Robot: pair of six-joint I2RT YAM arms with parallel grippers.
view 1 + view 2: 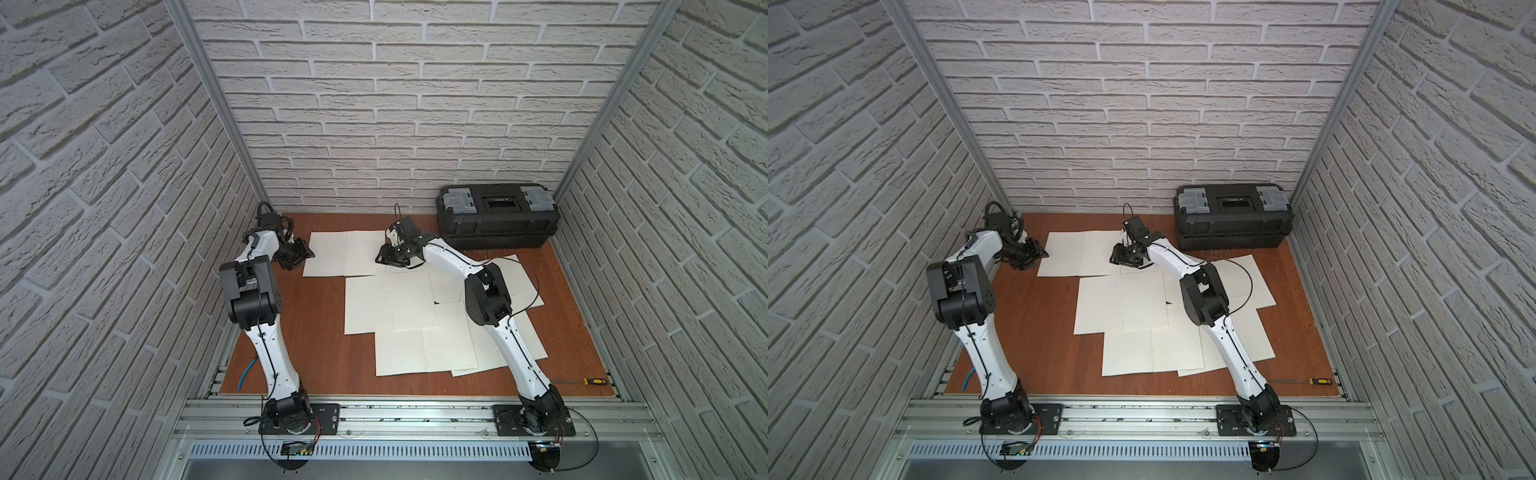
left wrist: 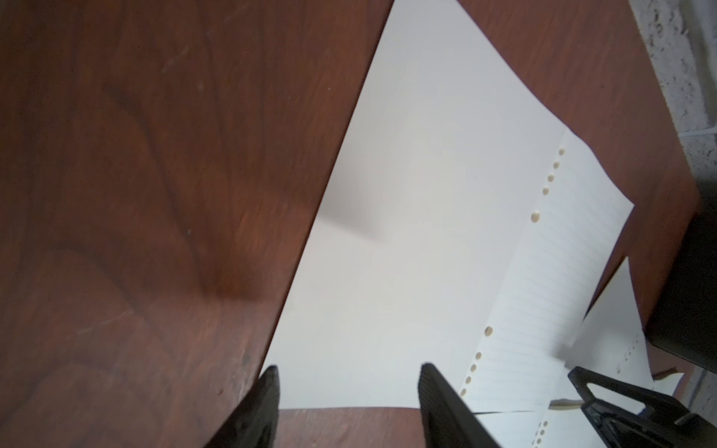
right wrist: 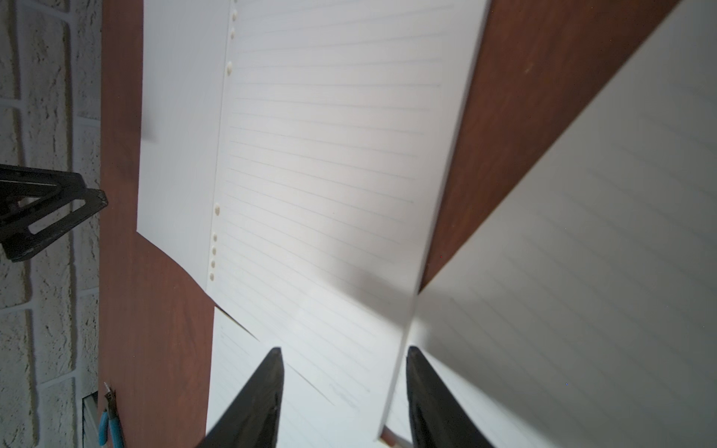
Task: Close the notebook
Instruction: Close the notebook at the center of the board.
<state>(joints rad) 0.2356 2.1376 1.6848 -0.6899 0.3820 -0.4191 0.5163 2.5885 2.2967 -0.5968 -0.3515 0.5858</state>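
Right wrist view shows the right gripper (image 3: 344,351) with its fingers parted and nothing pinched. The free edge of the notebook (image 3: 329,155) runs between them. Left wrist view shows the left gripper (image 2: 349,368) likewise spread and empty, straddling a corner of the same paper.

I take this paper for the notebook, though no cover shows. It is an open spread with punch holes (image 2: 535,216) down its middle. In both top views it lies flat on the table (image 1: 316,353), just left of the frame's centre, between the two grippers.

To close it well, I judge that the right gripper should nip only the right-hand leaf (image 1: 368,253) at its free edge. It should then swing the leaf in an arc over the hole line and lay it on the left-hand leaf (image 1: 326,253). The left gripper should meanwhile pin that leaf so the spread cannot slide. Thin paper buckles, so a shallow bite and a slow swing seem wise.

Counted from the bottom of the frame upward:
- two arms (image 1: 270,353)
- one pair of blue-handled pliers (image 1: 246,374) at lower left
- one screwdriver (image 1: 590,381) at lower right
- at least five paper patches (image 1: 390,303); overlaps and one arm hide some edges
- one black toolbox (image 1: 494,220) at upper right
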